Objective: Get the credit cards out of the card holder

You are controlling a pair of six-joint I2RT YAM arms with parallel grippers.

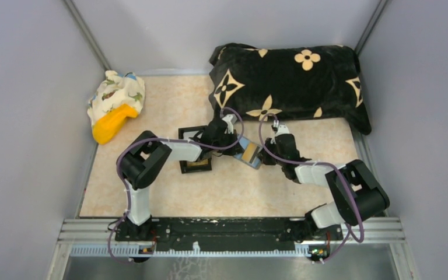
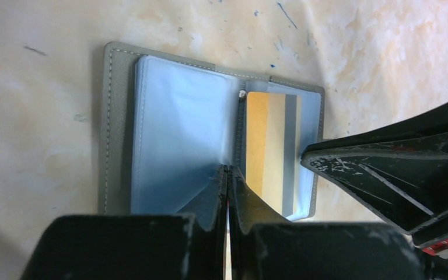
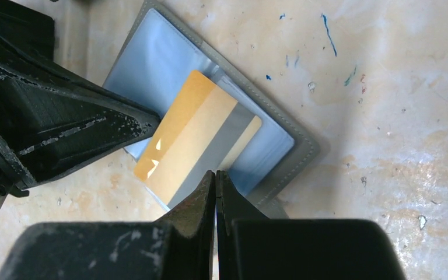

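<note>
The grey card holder lies open on the table between both grippers, its light-blue sleeves facing up. A gold credit card with a grey stripe sits in one sleeve. My left gripper is shut, with its tips down on the sleeves by the spine. My right gripper is also shut, its tips against the card's long edge. Whether either one pinches anything does not show. The same card appears in the left wrist view, next to the right fingers.
A black box lies under the left forearm. A black pillow with gold flowers fills the back right. A patterned cloth with a yellow object sits at the back left. Grey walls close in on three sides.
</note>
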